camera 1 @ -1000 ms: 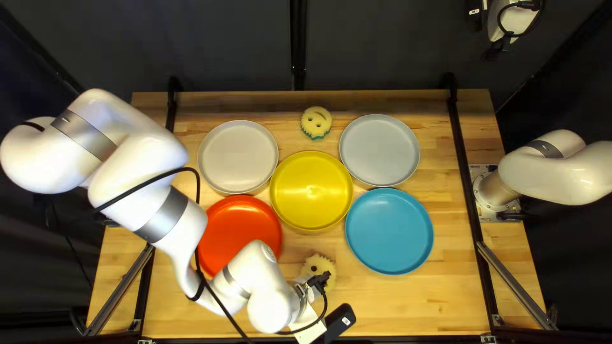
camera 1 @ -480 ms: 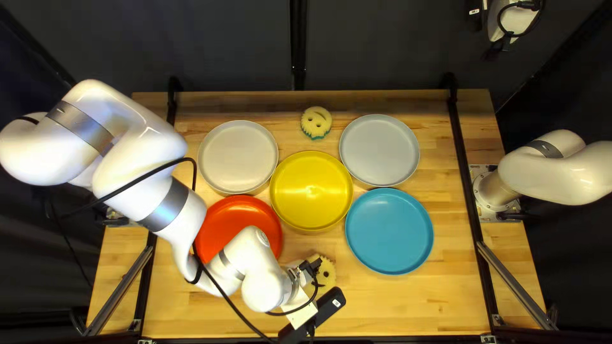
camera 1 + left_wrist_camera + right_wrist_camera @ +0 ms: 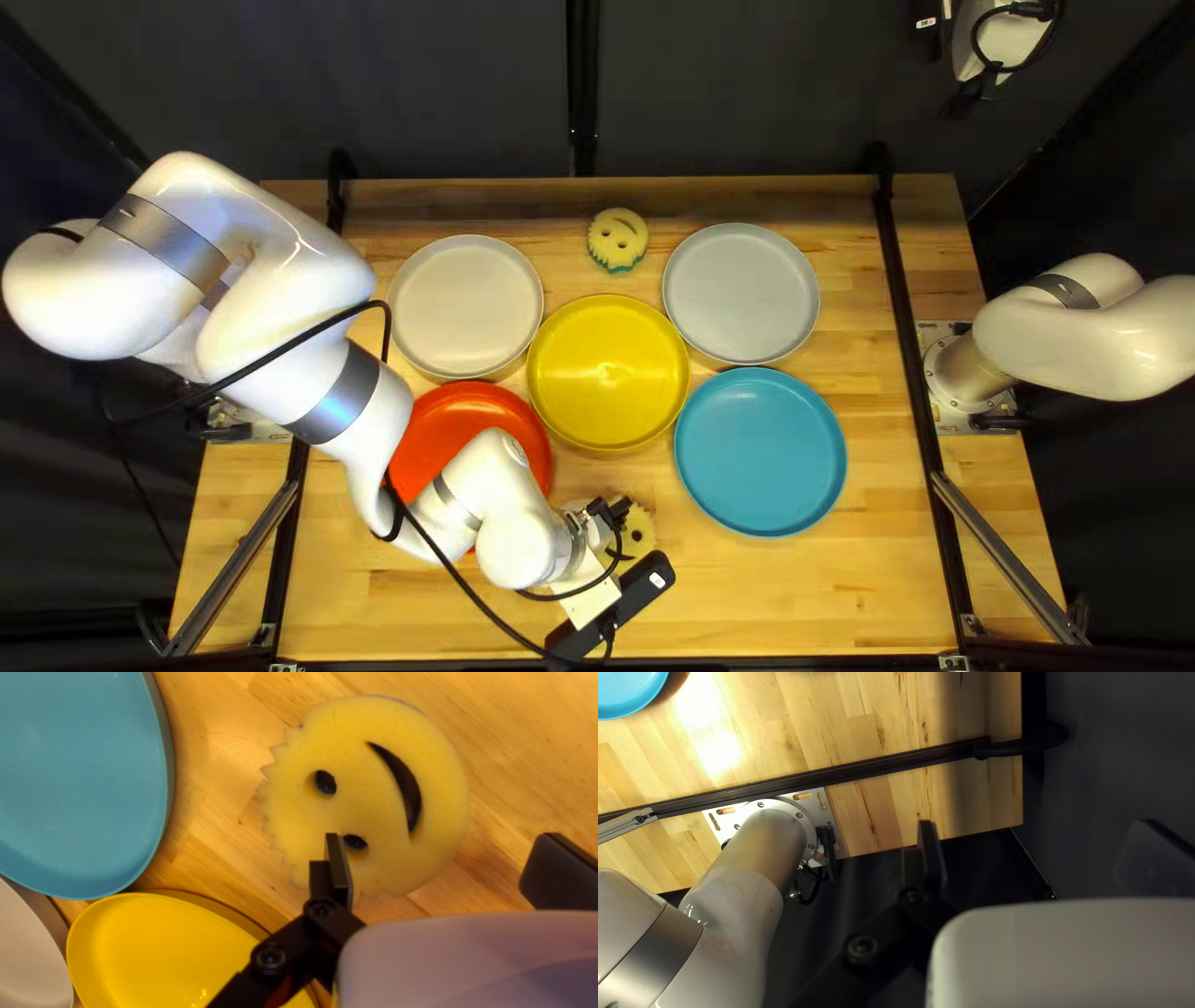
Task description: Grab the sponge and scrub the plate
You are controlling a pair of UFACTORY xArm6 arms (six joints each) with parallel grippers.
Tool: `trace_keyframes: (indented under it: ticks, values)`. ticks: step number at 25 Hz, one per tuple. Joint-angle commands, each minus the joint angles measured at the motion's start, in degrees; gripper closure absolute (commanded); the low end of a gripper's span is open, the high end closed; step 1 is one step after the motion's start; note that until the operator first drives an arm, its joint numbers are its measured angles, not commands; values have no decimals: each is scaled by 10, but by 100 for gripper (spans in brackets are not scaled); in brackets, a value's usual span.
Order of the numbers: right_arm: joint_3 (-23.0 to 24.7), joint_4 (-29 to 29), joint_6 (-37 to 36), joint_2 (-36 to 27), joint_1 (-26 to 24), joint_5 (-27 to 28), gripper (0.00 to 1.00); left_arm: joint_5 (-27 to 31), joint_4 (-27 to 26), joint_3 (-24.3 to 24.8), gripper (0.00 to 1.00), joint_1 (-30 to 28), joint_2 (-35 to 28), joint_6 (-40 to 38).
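Dark curtain (image 3: pixel 436 106) behind your wood table (image 3: pixel 797 597). From your yellow plate (image 3: pixel 608 373): blue plate (image 3: pixel 759 452) at 4 o'clock, red plate (image 3: pixel 471 405) at 8, pale plate (image 3: pixel 464 308) at 10, grey plate (image 3: pixel 742 293) at 2. Your left gripper (image 3: pixel 588 601) and right gripper (image 3: pixel 1003 40): both spread wide. Smiley sponge (image 3: pixel 640 535) on table, 6 o'clock, under left gripper; contact hard to judge. Second sponge (image 3: pixel 618 240), 12 o'clock.

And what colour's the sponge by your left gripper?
Yellow sponge, clearest in the left wrist view.

a smiley-face sponge (image 3: pixel 367 796) lay flat on the desk (image 3: pixel 809 597) near the blue plate (image 3: pixel 761 451), another sponge (image 3: pixel 618 240) between white plate (image 3: pixel 464 306) and grey plate (image 3: pixel 742 293); yellow plate (image 3: pixel 608 373) and red plate (image 3: pixel 463 417) sat face-up.
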Motion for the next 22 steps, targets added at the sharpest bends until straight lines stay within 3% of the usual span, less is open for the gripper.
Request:
trace_keyframes:
  ticks: [1,10,22]
  values:
    - [0,0,0,0,0,0,0,0,0,0,100,0,0,0]
    - [0,0,0,0,0,0,0,-5,1,6,100,0,-3,2]
    - [0,0,0,0,0,0,0,34,-4,6,100,-10,-33,0]
